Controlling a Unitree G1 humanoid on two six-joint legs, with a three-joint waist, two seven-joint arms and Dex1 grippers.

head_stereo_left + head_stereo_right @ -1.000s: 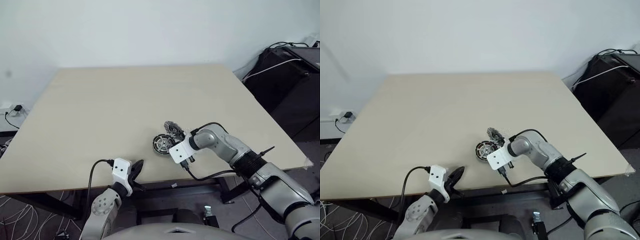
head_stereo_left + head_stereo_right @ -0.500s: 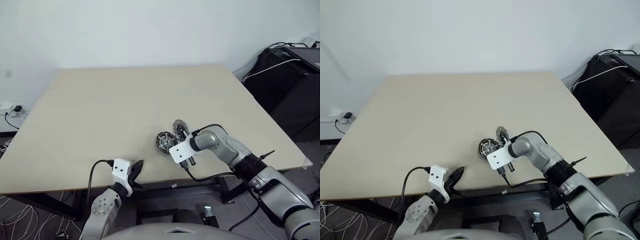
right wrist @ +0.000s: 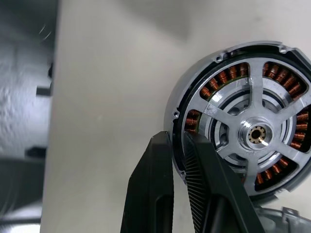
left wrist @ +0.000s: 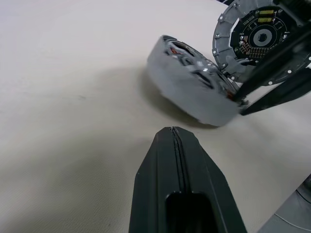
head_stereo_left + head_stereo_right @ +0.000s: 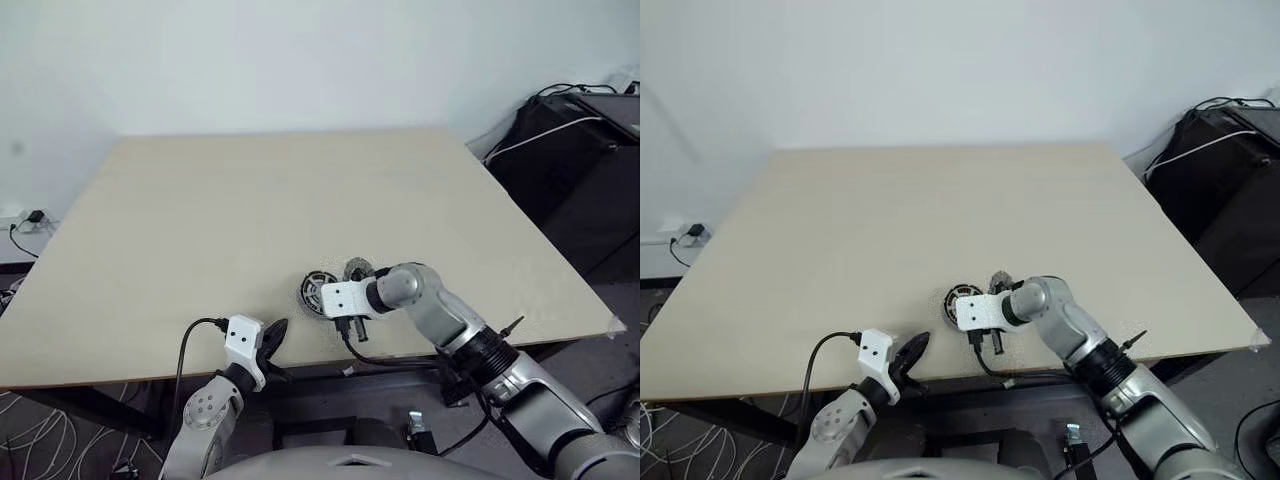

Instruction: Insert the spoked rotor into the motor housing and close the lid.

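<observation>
Two round metal parts lie close together near the front edge of the table [image 5: 250, 200], a little to the right of its middle, and your right gripper [image 3: 176, 141] is on one of them. That part is the motor housing [image 3: 224, 76]. You can see its copper-brown windings in a ring inside the grey rim. The spoked rotor [image 3: 255, 133] already sits inside the housing, with its silver spokes across the windings and its small hub in the centre.

The right gripper's black fingers [image 3: 155, 194] pinch the rim of the housing, one finger outside the rim and one just inside it. In the left wrist view the housing is tilted: the side near the fingers is low and the opposite side is raised off the table.

The lid [image 4: 257, 36] is just behind the housing, on the far side from you. It stands almost on its edge and shows its dark face with small printed parts. I cannot tell if the lid touches the housing.

Your left gripper [image 5: 275, 335] is at the front edge of the table, to the left of the parts and apart from them. Its two fingers are pressed together and hold nothing. It points toward the housing.
</observation>
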